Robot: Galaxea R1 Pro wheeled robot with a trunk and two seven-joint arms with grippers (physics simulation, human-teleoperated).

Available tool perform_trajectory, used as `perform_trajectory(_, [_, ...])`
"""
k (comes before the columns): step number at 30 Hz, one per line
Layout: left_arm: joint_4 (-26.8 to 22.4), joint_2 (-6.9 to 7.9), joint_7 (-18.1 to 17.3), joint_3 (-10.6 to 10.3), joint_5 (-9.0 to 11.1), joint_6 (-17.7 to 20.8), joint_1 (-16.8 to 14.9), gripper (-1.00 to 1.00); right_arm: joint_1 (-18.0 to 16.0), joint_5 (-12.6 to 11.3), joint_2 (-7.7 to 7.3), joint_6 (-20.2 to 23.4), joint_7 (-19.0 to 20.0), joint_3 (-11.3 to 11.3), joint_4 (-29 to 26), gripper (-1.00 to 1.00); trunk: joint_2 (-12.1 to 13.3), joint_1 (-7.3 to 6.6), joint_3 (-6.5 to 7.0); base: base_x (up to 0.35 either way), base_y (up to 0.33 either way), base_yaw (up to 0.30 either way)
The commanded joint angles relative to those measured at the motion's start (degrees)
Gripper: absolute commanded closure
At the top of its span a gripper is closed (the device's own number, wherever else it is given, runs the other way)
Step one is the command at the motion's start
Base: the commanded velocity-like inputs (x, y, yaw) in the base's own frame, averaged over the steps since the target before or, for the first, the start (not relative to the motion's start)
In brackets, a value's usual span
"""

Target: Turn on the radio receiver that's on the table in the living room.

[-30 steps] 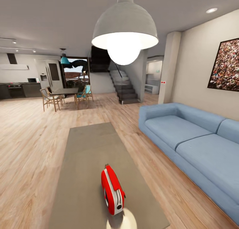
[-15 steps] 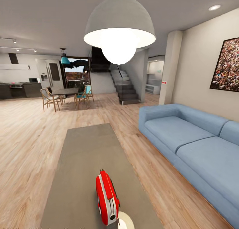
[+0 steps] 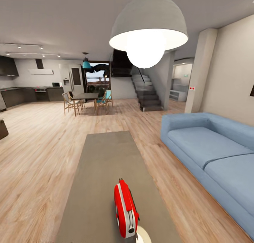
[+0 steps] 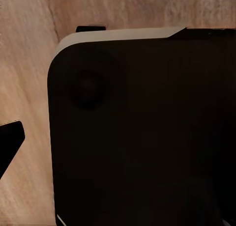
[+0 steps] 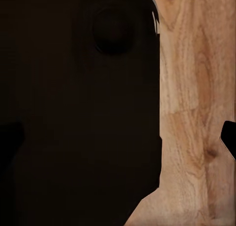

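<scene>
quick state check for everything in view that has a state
radio: upright, on the near end of the table
table: bare beyond the radio
pendant lamp: lit
sofa: unoccupied
dining chairs: drawn up around the dining table

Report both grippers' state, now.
Left gripper: cannot be told; its wrist view shows a dark panel over wood floor.
Right gripper: cannot be told; the same sort of view.
</scene>
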Motion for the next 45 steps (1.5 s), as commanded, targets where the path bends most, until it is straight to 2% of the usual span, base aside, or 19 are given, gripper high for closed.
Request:
perform_trajectory(1, [0.00,0.00,-0.01,0.00,0.00,0.00,0.02,-1.00,0.00,0.00,0.01,0.00,0.00,0.00,0.00,-1.00,0.00,0.00,0.00,0.000,0.000,0.283])
perform_trajectory(25, [0.00,-0.07,0.00,0.00,0.00,0.00,-0.03,-1.00,0.00,-0.05,-0.07,0.06,0.00,0.00,0.00,-1.00,0.00,0.00,0.00,0.000,0.000,0.273])
perform_trajectory(45, [0.00,0.09,-0.08,0.00,0.00,0.00,0.00,-1.00,0.00,-0.09,-0.07,0.11,0.05,0.00,0.00,-1.00,0.00,0.00,0.00,0.203,-0.169,0.012])
